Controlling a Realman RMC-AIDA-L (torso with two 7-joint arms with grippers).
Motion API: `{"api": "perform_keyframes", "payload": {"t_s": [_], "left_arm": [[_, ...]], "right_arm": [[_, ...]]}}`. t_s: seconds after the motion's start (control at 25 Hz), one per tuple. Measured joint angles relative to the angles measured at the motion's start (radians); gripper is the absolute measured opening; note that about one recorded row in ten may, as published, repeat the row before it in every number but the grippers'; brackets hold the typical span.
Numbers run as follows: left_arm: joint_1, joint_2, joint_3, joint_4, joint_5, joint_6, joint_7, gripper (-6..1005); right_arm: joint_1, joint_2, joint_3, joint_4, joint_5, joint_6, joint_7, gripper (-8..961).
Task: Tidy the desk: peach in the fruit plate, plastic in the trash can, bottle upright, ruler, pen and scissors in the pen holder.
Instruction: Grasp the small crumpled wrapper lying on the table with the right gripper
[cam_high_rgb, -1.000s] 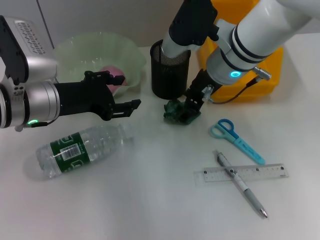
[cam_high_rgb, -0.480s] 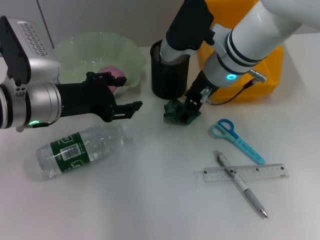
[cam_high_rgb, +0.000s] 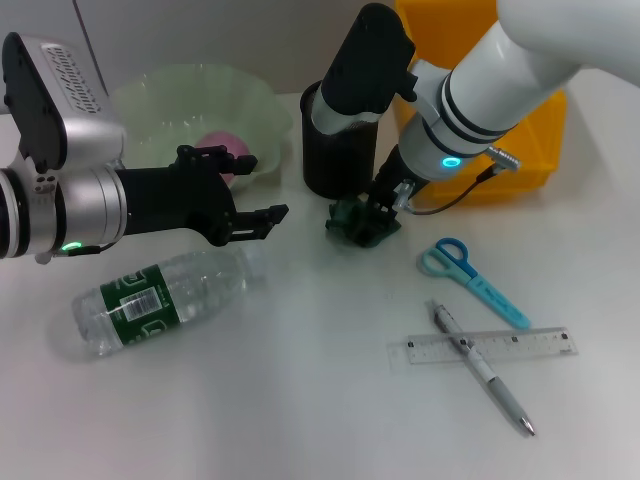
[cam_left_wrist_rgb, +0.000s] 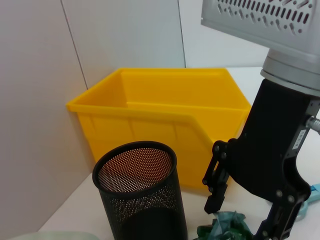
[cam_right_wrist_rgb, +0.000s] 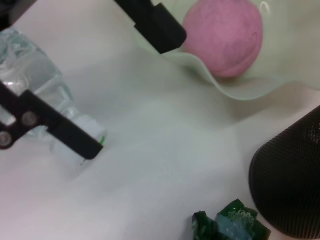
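The crumpled dark green plastic scrap (cam_high_rgb: 355, 222) lies on the white desk (cam_high_rgb: 300, 400), just in front of the black mesh pen holder (cam_high_rgb: 335, 150). The right gripper (cam_high_rgb: 383, 205) is down on it, its black fingers spread to either side of the scrap; whether they actually press it I cannot tell, since the wrist hides part of the contact. In the left wrist view only the top of the scrap shows, cut off at the edge. Behind the pen holder stands the yellow plastic bin (cam_high_rgb: 500, 120), largely covered by the right arm.

The left gripper (cam_high_rgb: 262, 213) hovers released above the desk, near the neck of the clear water bottle with a green label (cam_high_rgb: 160, 298), which lies on its side. The pink peach (cam_high_rgb: 228, 150) sits in the pale green wavy fruit plate (cam_high_rgb: 190, 100), half hidden behind the left gripper. Well to the right lie the blue-handled scissors (cam_high_rgb: 470, 275), and the silver pen (cam_high_rgb: 483, 368) crosses the clear ruler (cam_high_rgb: 482, 345).
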Motion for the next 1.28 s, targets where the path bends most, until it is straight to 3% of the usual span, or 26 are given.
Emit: {"api": "perform_keyframes", "payload": {"t_s": [0.92,1.12,1.28], "left_arm": [[0.002,-0.002,0.001,-0.001,0.000,-0.001,0.000,714],[0.002,-0.002,0.001,-0.001,0.000,0.001,0.000,714],[0.004,-0.002,0.001,0.000,0.000,0.002,0.000,714]], "right_arm": [[0.005,0.001,-0.011,0.046,0.009,0.076,-0.002,701],[0.005,0.002,-0.011,0.046,0.009,0.084,-0.003,660],[0.004,0.002,-0.011,0.047,0.009,0.085,-0.003,559]]}}
